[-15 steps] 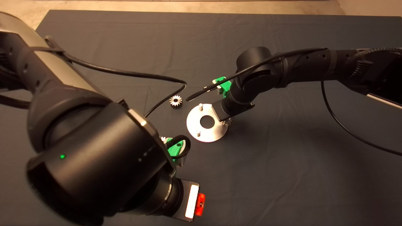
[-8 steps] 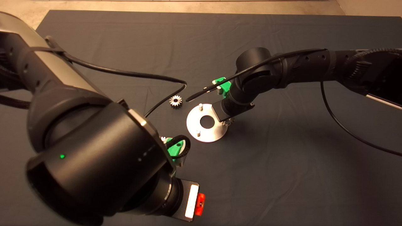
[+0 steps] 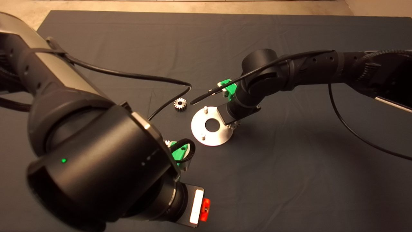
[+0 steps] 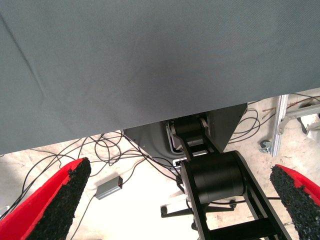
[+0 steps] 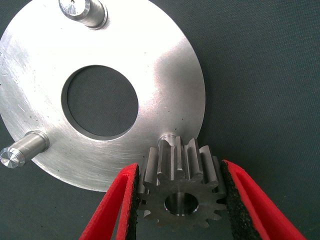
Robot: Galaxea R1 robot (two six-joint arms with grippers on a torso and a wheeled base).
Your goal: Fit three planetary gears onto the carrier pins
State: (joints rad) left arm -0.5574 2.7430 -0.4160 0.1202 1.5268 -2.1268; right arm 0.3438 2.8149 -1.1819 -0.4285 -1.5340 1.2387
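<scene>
1. From my head camera the dark mat [image 3: 289, 180] covers the bench, with a strip of pale floor beyond its far edge.
2. My left arm [image 3: 80, 154] fills the near left of that view and hides a good part of the mat. Its cable [image 3: 128, 75] loops across toward the middle.
3. The left pincer [image 3: 180, 154] hangs over the mat's near edge, well nearer than the disc. In its wrist view its two red fingers [image 4: 55, 205] stand wide apart with nothing between them. Past them I see the mat's edge, floor cables and a black robot link.
4. My right arm [image 3: 289, 74] reaches in from the right, and its wrist blocks the disc's right rim from above.
5. The right pincer [image 5: 180, 200] is closed on one planetary gear [image 5: 180, 192], pads pressed to its teeth on both sides.
6. I count one shiny disc [image 3: 210, 135] at mid-mat, with a round centre hole.
7. I count three carrier pins: two bare ones [image 5: 82, 11] and [image 5: 22, 149], and a third [image 5: 166, 139] at the rim just behind the held gear. The gear's bore is not on that pin.
8. I can find two gears for sure: the held one and a loose one [image 3: 180, 104] lying flat on the mat, just left of the disc and beside the cable. Something small and toothed shows beside the left pincer, but I cannot tell what it is.
</scene>
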